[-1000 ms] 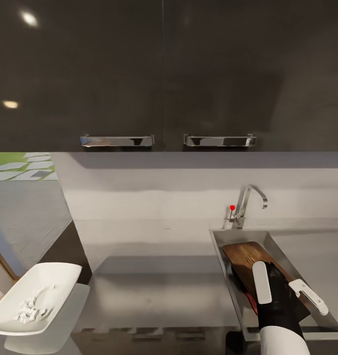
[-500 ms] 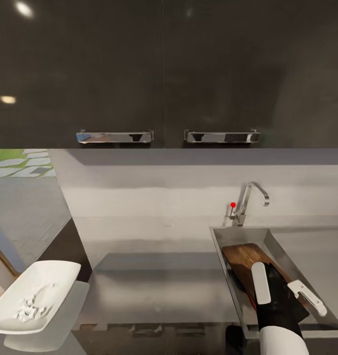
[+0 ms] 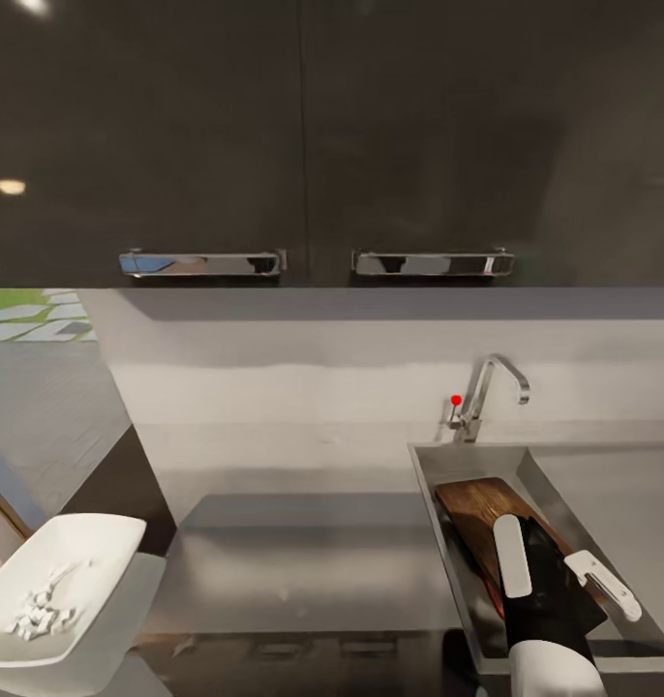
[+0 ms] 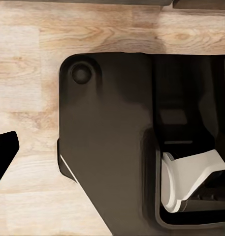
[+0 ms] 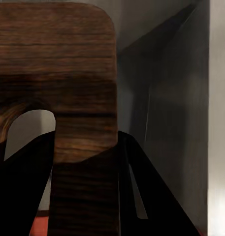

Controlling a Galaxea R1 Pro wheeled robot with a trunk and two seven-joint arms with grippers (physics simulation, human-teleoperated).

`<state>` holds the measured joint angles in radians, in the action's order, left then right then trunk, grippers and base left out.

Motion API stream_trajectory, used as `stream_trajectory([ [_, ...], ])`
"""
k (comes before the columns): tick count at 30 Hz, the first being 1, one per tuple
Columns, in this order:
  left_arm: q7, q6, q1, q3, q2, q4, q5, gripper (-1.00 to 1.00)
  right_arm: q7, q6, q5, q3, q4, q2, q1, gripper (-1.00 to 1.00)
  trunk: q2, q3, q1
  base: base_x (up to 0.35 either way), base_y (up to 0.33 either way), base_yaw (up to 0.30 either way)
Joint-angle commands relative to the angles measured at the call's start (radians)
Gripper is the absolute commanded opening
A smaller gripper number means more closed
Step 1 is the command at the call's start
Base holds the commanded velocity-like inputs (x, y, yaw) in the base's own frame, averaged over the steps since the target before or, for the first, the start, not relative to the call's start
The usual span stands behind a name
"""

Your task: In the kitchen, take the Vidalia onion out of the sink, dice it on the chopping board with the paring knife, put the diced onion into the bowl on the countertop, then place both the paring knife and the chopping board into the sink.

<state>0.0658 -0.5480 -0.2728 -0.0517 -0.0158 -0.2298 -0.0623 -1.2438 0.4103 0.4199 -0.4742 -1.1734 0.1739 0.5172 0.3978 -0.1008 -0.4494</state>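
Note:
The chopping board [image 3: 472, 508] lies slanted inside the sink [image 3: 431, 503], below the tap [image 3: 487, 392]. My right gripper [image 3: 557, 571] hangs over the board's near end with its dark fingers [image 3: 511, 557] gripping it. In the right wrist view the board [image 5: 68, 64] runs between the dark fingers [image 5: 151, 196]. A bit of the paring knife's red handle [image 5: 37, 227] peeks out under the board, also red in the head view [image 3: 488, 587]. The bowl [image 3: 100, 542] holds diced onion [image 3: 37, 610] at the countertop's [image 3: 303, 571] left end. A dark fingertip [image 4: 1, 155] of my left gripper hangs over the floor.
Dark wall cabinets with chrome bar handles [image 3: 201, 263] hang above the counter. The sink's drainboard [image 3: 622, 494] stretches right. In the left wrist view, my dark base [image 4: 107, 147] stands on a wood floor [image 4: 28, 59].
The whole head view has shifted a little, so the camera moved. My right gripper keeps its hold on the board in the sink; nothing else has moved.

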Motion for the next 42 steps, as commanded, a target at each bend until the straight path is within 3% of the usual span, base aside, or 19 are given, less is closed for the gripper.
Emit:
stream_trajectory([
  [1, 0.002, -0.001, 0.000, -0.005, 0.000, -0.002, -0.007, 1.00, -0.003, 0.010, 0.002, -0.001, -0.002, 0.001, 0.001, -1.00, 0.002, -0.004, -0.001, 0.018, -0.019, 0.000],
  [22, 0.002, -0.001, 0.000, -0.005, 0.000, 0.000, -0.007, 1.00, -0.003, 0.010, 0.011, -0.002, -0.002, 0.001, 0.001, -1.00, 0.002, -0.037, -0.001, 0.001, -0.002, 0.000],
  [28, 0.002, -0.001, 0.000, -0.005, 0.000, 0.000, -0.007, 1.00, -0.005, 0.012, 0.038, -0.005, -0.003, 0.001, 0.001, -1.00, 0.002, -0.039, -0.001, 0.000, 0.000, 0.000],
  [38, 0.002, -0.001, 0.000, -0.005, 0.000, 0.000, -0.007, 1.00, -0.005, 0.013, 0.042, -0.003, -0.005, 0.001, 0.001, -1.00, 0.002, -0.040, -0.001, 0.000, 0.000, 0.000],
  [39, 0.002, -0.001, 0.000, -0.005, 0.000, 0.000, -0.007, 1.00, -0.005, 0.013, 0.042, -0.003, -0.005, 0.001, 0.001, 1.00, 0.002, -0.040, -0.001, 0.000, 0.000, 0.000],
  [42, 0.002, -0.001, 0.000, -0.005, 0.000, 0.000, -0.007, 1.00, -0.005, 0.013, 0.042, -0.004, -0.006, 0.001, 0.001, 1.00, 0.002, -0.040, -0.001, 0.000, 0.000, 0.000],
])
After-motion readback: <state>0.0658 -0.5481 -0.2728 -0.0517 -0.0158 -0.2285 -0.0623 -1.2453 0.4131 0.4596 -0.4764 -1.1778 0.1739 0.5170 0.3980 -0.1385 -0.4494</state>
